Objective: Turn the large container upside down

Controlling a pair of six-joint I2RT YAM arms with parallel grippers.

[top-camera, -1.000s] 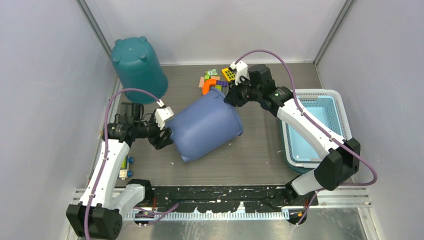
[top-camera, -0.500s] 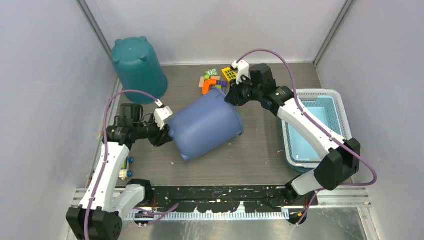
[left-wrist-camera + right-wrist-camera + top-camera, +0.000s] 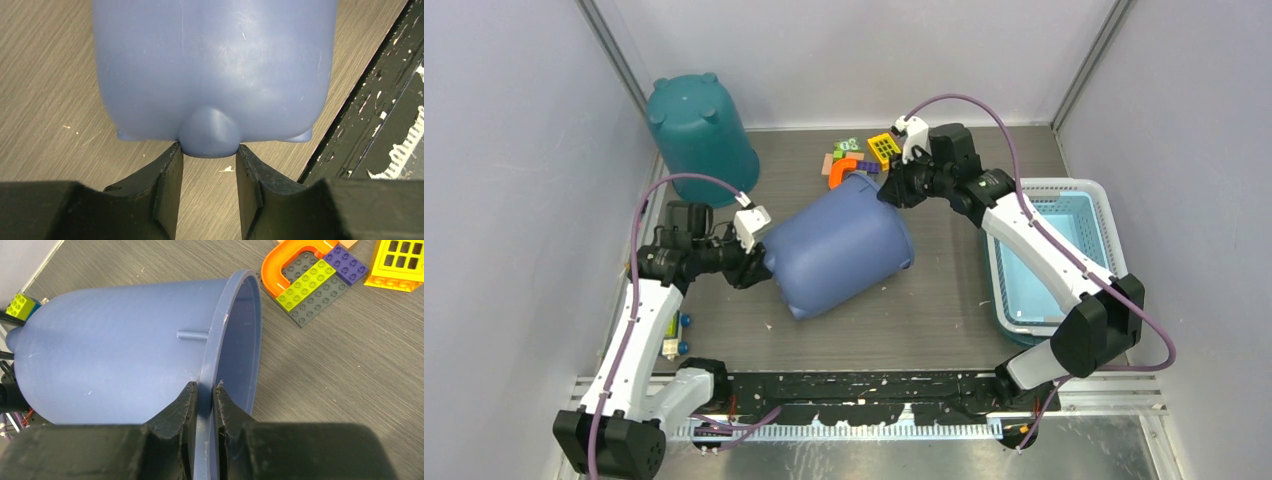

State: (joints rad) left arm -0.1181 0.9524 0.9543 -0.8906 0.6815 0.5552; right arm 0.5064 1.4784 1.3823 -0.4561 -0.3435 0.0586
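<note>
**Left gripper**: narrow, its fingertips pinching a small rounded foot on the base of the large container.
**Right gripper**: nearly closed, clamping the thin rim with one finger inside the mouth and one outside.

**Hazards, judged**
- The foot is smooth and domed, and only the very tips are bearing on it. As the body is swinging over, it is likely to be squeezing itself out of the jaws.
- The rim is a thin edge, so it may be pivoting or sliding between the pads while the weight is shifting.
- The toy bricks are lying near the mouth, and a sweeping rim risks scattering them or trapping one underneath, leaving the container rocking.
- If the two arms are turning at unequal rates, the wall may be twisting against one grip.

**Position and attitude**
- The container is lying on its side mid-table, between the teal tub and the basket.
- The mouth is facing right and away, toward the bricks.
- The base is facing the left arm.
- The long axis is running diagonally from near left to far right, roughly level.
- Whether the lower wall is touching the table cannot be told.
</note>
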